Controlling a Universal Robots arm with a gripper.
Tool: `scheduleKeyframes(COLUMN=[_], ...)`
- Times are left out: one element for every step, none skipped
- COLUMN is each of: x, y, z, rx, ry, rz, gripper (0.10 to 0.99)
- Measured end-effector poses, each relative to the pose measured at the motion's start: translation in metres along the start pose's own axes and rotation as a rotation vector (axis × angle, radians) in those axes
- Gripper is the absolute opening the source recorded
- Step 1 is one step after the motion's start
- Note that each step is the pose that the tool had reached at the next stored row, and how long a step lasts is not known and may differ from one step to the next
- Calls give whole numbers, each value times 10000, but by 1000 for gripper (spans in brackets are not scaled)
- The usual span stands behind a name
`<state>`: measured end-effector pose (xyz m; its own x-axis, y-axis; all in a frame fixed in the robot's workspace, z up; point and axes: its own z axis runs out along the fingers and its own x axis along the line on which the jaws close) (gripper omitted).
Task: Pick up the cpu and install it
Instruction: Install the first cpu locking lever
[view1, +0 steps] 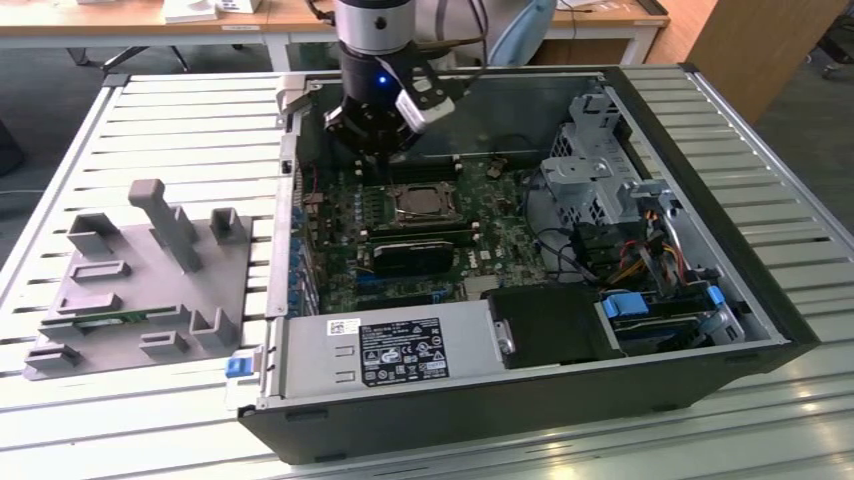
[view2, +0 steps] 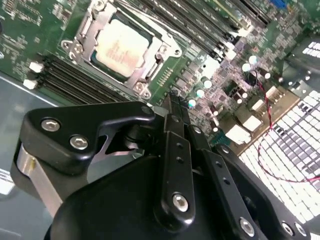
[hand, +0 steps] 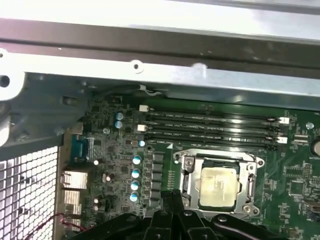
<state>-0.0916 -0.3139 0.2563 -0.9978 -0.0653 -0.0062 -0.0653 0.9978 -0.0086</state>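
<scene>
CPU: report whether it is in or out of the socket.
In. The cpu lies flat inside the socket frame on the motherboard in both wrist views; the gripper holds nothing.

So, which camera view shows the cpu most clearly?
The second wrist view: the cpu is large there, seated inside its socket frame. The first wrist view shows it whole but farther off. In the exterior view it is a small square below the gripper.

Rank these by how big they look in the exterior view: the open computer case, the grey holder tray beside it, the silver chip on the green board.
1. computer case, by far the largest.
2. grey holder tray, clearly smaller.
3. cpu, smallest; it lies in its socket under the gripper.
</scene>
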Motion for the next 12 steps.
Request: scheduleKeyframes(x=[9, 20, 32, 44, 53, 61, 68, 73, 75, 75, 74, 73], y=[2, 6, 14, 28, 52, 75, 99, 121, 142, 158, 167, 170], z=[0, 0, 1, 1, 1, 2, 2, 3, 4, 6, 8, 9], rx=[-2, -3, -5, -4, -6, -6, -6, -7, -8, -8, -7, -7], ry=[0, 1, 1, 3, 2, 1, 2, 1, 1, 1, 1, 1], rz=[0, 0, -1, -1, -1, 0, -1, -1, 0, 1, 0, 0], gripper=[106, 106, 106, 106, 106, 106, 106, 106, 106, 106, 106, 106])
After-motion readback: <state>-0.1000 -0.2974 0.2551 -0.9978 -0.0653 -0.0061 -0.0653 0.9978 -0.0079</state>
